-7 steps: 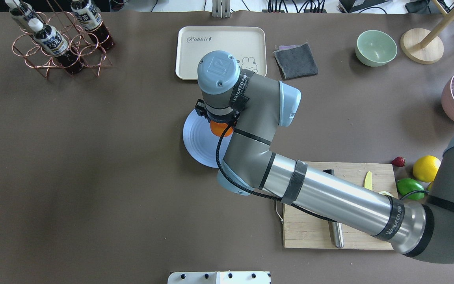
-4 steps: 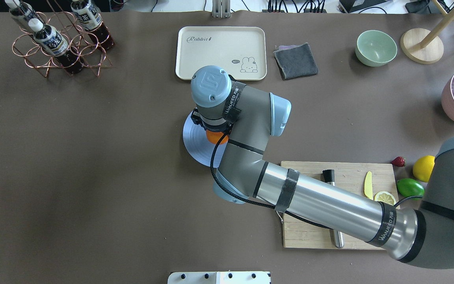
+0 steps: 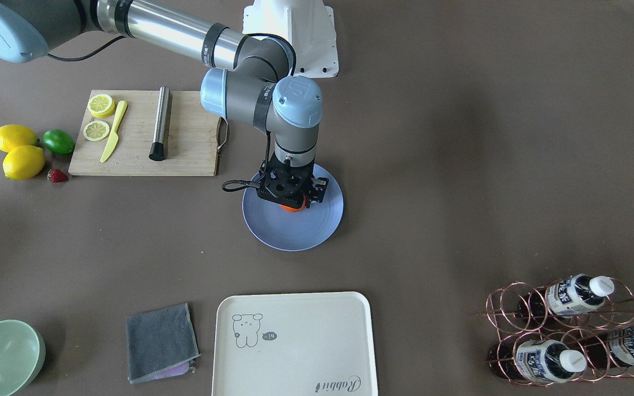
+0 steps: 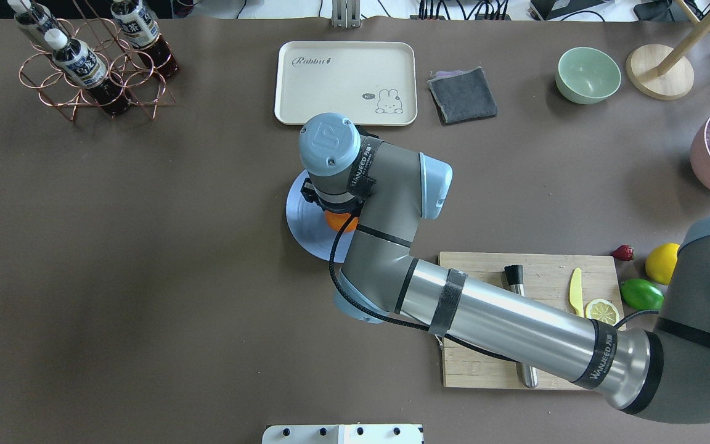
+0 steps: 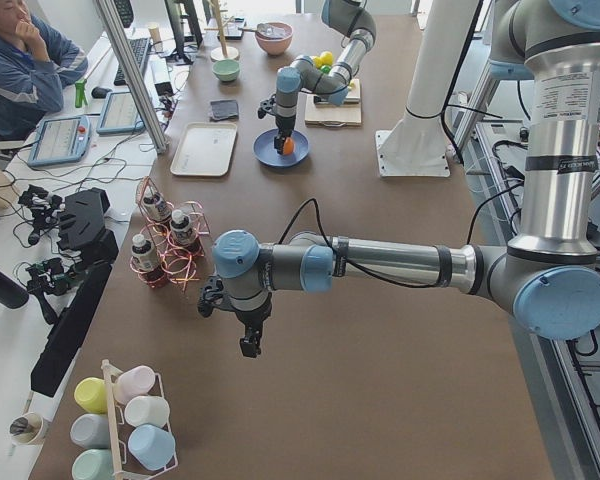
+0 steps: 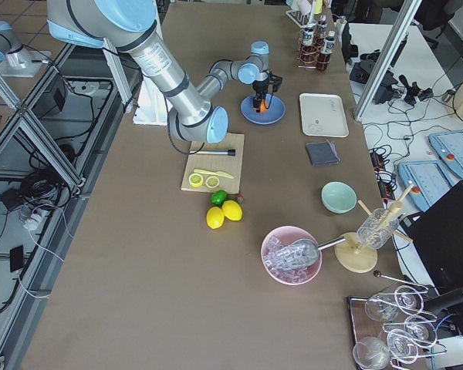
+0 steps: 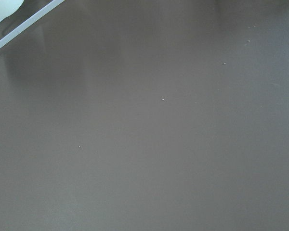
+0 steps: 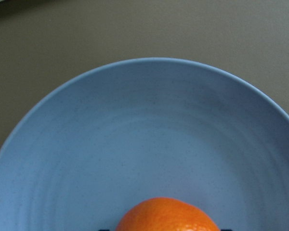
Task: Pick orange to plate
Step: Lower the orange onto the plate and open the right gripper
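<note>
The periwinkle-blue plate [image 4: 301, 213] lies mid-table. My right gripper [image 3: 290, 202] points straight down over it, shut on the orange [image 3: 291, 208], which is low over the plate's inner part or just touching it. In the right wrist view the orange [image 8: 166, 215] fills the bottom centre, with the plate [image 8: 135, 130] spread beyond it. From overhead, only a sliver of the orange [image 4: 337, 221] shows under the wrist. My left gripper [image 5: 248, 346] hangs over bare table far from the plate; I cannot tell whether it is open or shut.
A cream tray [image 4: 346, 80], a grey cloth [image 4: 461, 94] and a pale green bowl [image 4: 588, 74] sit beyond the plate. A cutting board [image 4: 546, 271] with knife, lemon slice and metal rod lies right. Lemon and lime [image 4: 641, 294] beside it. A bottle rack [image 4: 93, 61] stands far left.
My right arm has come down and shifted slightly toward the robot, carrying the orange lower over the plate. The tray's rabbit print still shows.
</note>
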